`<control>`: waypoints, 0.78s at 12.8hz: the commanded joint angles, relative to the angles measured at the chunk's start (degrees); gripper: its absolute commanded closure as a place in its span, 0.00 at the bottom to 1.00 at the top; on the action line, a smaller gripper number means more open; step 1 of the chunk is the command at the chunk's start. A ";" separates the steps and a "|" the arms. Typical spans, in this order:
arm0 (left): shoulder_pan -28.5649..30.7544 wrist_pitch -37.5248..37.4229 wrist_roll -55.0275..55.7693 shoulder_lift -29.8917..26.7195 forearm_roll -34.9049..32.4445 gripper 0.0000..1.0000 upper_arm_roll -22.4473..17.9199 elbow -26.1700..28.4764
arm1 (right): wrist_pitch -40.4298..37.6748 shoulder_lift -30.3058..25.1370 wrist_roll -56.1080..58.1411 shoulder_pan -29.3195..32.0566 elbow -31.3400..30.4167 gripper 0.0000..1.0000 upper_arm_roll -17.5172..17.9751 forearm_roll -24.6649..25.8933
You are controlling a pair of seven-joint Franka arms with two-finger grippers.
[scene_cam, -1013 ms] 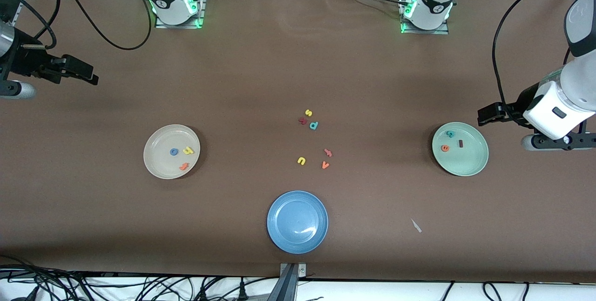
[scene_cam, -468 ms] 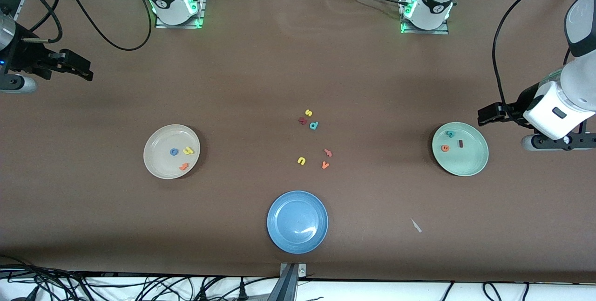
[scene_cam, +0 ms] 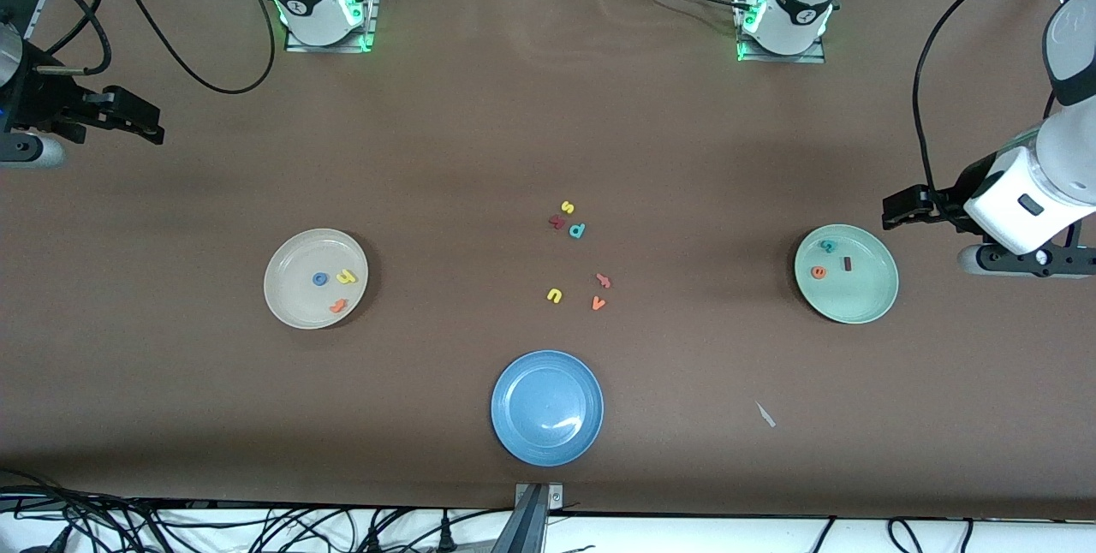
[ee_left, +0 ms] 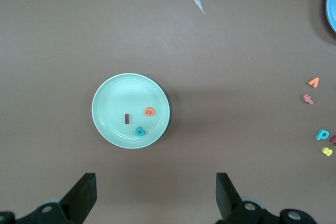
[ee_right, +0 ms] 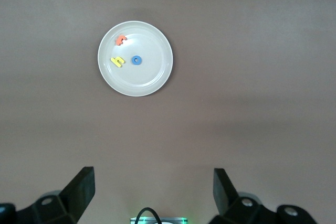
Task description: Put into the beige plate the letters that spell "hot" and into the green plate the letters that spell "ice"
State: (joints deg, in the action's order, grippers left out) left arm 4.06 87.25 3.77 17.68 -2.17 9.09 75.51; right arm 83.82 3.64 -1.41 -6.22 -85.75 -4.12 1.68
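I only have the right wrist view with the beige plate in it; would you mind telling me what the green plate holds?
Observer: The green plate holds three letters: teal "c", orange "e" and dark red "i".
Operator: Thank you. Are any letters loose on the table?
Observer: Yes, several lie mid-table, among them a yellow "u" and an orange "v".
Operator: And where is the left tool?
Observer: The left tool is open, holding nothing, up beside the green plate at its own end of the table.

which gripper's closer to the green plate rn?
Left. The left gripper hangs just off the green plate rim; the right gripper is up at the right arm's end.
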 commanded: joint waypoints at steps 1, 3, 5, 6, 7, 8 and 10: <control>0.68 0.02 -1.92 -0.89 1.46 0.00 -0.13 0.78 | -1.29 -0.12 1.33 0.33 0.85 0.00 -0.02 0.52; 0.68 0.02 -1.92 -0.89 1.46 0.00 -0.04 0.87 | -1.20 -0.03 1.24 0.33 0.85 0.00 -0.02 0.43; 0.68 0.02 -1.92 -0.89 1.46 0.00 -0.13 0.96 | -0.76 0.75 1.15 0.25 0.85 0.00 0.07 0.25; 0.68 0.02 -1.92 -0.89 1.46 0.00 -0.13 1.04 | -0.50 0.85 1.15 0.25 0.85 0.00 0.07 0.08; 0.68 -0.07 -1.92 -0.89 1.46 0.00 -0.13 1.04 | -0.41 1.11 1.24 0.25 0.85 0.00 0.07 -0.79; 0.68 -0.07 -2.01 -0.89 1.46 0.00 -0.04 1.04 | -0.41 1.46 1.15 0.16 0.85 0.00 0.07 -1.15; 0.68 -0.07 -2.01 -0.89 1.46 0.00 -0.13 1.13 | -0.32 1.55 1.24 0.16 0.85 0.00 0.07 -1.50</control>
